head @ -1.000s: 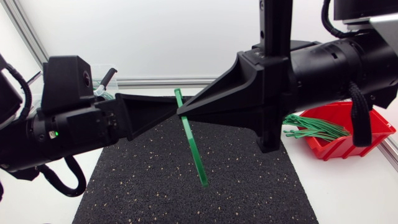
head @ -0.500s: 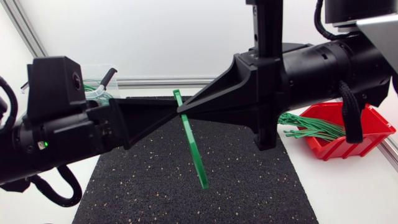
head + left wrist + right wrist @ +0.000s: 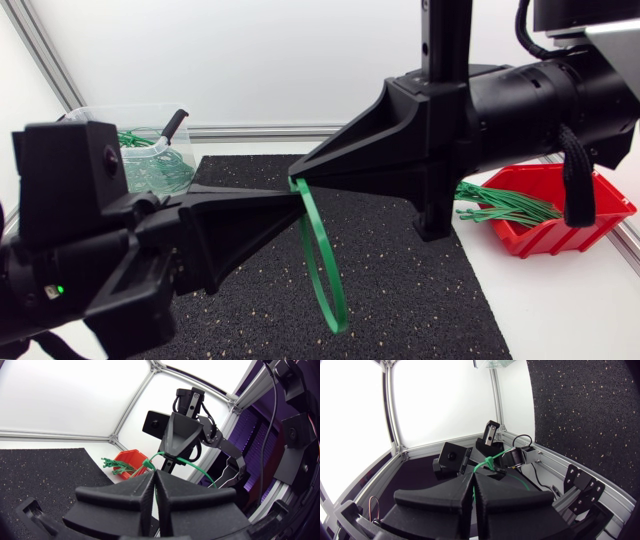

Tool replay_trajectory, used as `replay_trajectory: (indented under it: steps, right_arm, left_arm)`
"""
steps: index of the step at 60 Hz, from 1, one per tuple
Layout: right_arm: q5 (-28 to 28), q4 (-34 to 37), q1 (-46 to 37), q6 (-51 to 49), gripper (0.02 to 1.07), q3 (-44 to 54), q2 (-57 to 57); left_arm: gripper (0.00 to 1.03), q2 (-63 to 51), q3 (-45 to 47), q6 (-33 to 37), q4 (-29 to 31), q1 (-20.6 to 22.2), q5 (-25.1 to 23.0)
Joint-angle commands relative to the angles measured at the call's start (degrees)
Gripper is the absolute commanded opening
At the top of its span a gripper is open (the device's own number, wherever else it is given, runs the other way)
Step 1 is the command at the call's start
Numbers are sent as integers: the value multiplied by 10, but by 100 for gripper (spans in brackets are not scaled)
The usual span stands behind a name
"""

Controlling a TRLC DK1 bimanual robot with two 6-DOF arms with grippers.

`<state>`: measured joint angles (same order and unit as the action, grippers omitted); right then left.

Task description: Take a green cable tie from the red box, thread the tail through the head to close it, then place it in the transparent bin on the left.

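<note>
A green cable tie (image 3: 322,270) hangs above the black mat (image 3: 400,290), bent into a long narrow loop with both ends at the top. My right gripper (image 3: 295,181) is shut on the upper end. My left gripper (image 3: 297,198) sits just below it, shut on the other end, so the two tips almost touch. In the left wrist view the cable tie (image 3: 186,463) arcs from my left gripper (image 3: 154,473) to the right gripper (image 3: 176,449). In the right wrist view the cable tie (image 3: 488,464) sticks out ahead of my right gripper (image 3: 472,476).
The red box (image 3: 572,205) with a bundle of green ties (image 3: 500,205) stands at the mat's right. The transparent bin (image 3: 95,120) at the back left holds several green ties (image 3: 150,165). Both arms hang over the middle of the mat.
The tie was already a loop, seen edge-on, and now shows open. My left arm has moved toward the front, its tip still a little lower than the right gripper's tip.
</note>
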<state>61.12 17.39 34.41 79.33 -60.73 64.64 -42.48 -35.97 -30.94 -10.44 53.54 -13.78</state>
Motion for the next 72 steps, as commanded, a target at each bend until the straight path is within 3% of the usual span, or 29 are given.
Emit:
replay_trajectory:
  steps: [1,24,63,67,72]
  right_arm:
    - [-29,8,-4,12,8,7,26]
    - [-32,19,2,9,8,9,32]
    - [-32,10,-13,1,8,-1,50]
    - [-33,10,-14,-1,9,-1,45]
    - [-32,12,-13,-4,19,0,43]
  left_arm:
    - [4,28,-2,24,-20,16,-16]
    - [4,22,-2,41,-32,-27,-13]
    - [4,40,10,44,-26,0,-4]
    - [4,38,12,44,-26,-5,-4]
    - [4,39,14,45,-26,-11,-4]
